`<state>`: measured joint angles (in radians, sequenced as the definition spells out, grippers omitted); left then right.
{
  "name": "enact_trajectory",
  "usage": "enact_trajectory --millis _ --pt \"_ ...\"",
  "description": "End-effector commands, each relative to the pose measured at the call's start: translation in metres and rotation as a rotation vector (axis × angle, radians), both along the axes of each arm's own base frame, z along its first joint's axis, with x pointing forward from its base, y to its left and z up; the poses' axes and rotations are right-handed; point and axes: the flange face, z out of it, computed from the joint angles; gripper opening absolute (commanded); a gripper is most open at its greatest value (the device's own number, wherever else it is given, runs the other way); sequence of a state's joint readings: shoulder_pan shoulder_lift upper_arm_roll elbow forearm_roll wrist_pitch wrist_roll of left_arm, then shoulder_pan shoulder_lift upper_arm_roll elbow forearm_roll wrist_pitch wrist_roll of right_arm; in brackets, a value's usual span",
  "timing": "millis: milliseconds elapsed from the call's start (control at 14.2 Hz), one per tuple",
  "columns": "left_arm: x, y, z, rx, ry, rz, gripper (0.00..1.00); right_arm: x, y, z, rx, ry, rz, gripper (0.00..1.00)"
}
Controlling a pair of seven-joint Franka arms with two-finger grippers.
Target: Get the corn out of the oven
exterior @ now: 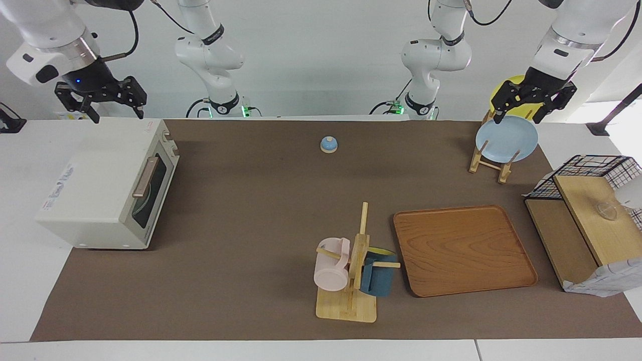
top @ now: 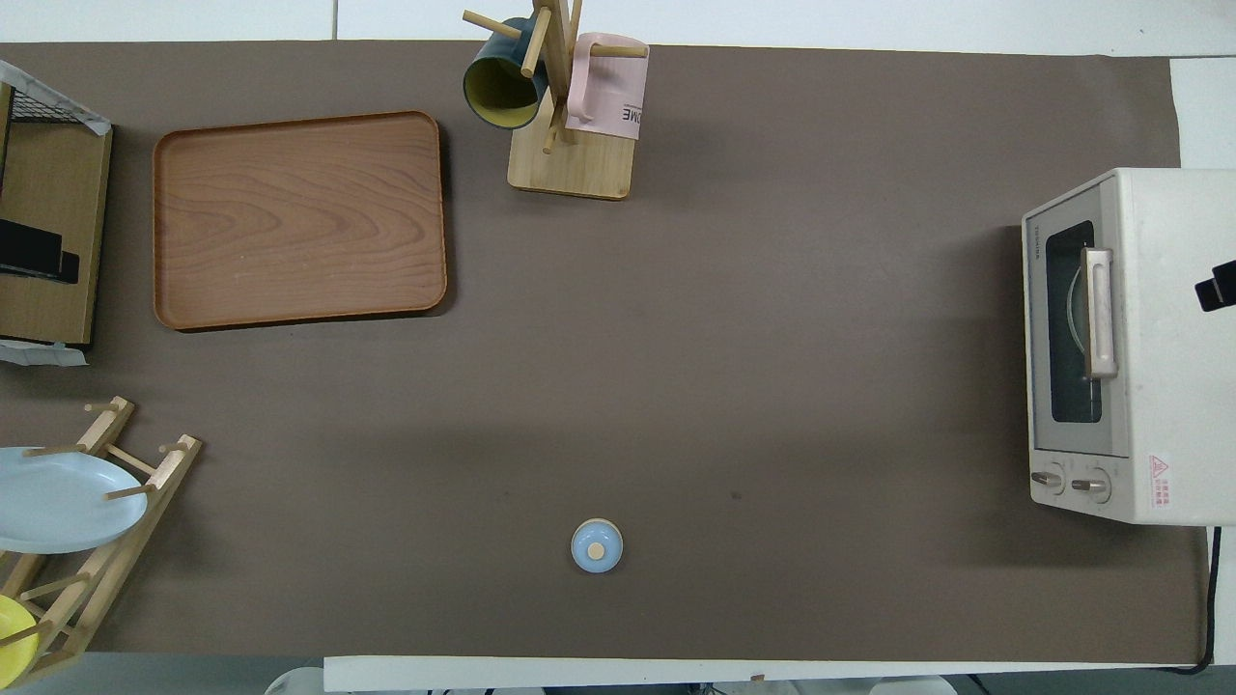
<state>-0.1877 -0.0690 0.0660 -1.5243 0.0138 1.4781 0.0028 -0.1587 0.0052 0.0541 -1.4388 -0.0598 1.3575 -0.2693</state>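
Boxy cream-white toaster oven [exterior: 108, 185] at the right arm's end of the brown mat [exterior: 261, 200], dark glass door shut, bronze bar handle [exterior: 145, 175] across it; corn not visible, only a curved rim shows through the glass. Right gripper [exterior: 100, 98] hangs over the oven's top, fingers spread, empty. Left gripper [exterior: 532, 100] hangs over the wooden plate rack [exterior: 494, 163] holding a round pale-blue plate [exterior: 506, 140], fingers spread, empty. Rounded-corner wood-grain tray [exterior: 464, 250] lies flat beside a wooden mug tree [exterior: 353, 271].
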Motion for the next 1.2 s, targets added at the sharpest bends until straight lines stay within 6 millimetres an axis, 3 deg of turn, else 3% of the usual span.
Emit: enact_trajectory --millis 0,564,635,776,846,917,987,1128 --pt "-0.007 0.005 0.0 0.005 -0.007 -0.002 1.0 -0.005 0.001 0.001 0.012 -0.014 -0.004 1.0" --pt "-0.007 0.004 0.001 0.005 -0.008 -0.004 1.0 -0.005 0.004 -0.001 0.011 -0.015 0.016 0.99" --pt "-0.007 0.004 0.001 0.005 -0.008 -0.004 1.0 -0.004 0.006 -0.001 0.01 -0.015 0.024 0.77" --pt "-0.007 0.005 0.001 0.004 -0.008 -0.002 1.0 -0.005 0.005 -0.001 0.004 -0.01 0.035 0.16" --pt "-0.007 0.004 0.0 0.005 -0.007 -0.004 1.0 -0.005 0.004 -0.001 0.006 -0.01 0.035 0.0" --pt "-0.007 0.004 0.001 0.005 -0.008 -0.004 1.0 -0.004 0.005 -0.003 0.005 -0.015 0.033 0.0" --pt "-0.007 0.005 0.001 0.004 -0.008 -0.002 1.0 -0.004 0.008 -0.018 0.0 -0.01 0.034 0.0" --pt "-0.007 0.004 0.001 0.005 -0.008 -0.004 1.0 0.002 0.019 -0.065 -0.025 -0.018 0.062 0.0"
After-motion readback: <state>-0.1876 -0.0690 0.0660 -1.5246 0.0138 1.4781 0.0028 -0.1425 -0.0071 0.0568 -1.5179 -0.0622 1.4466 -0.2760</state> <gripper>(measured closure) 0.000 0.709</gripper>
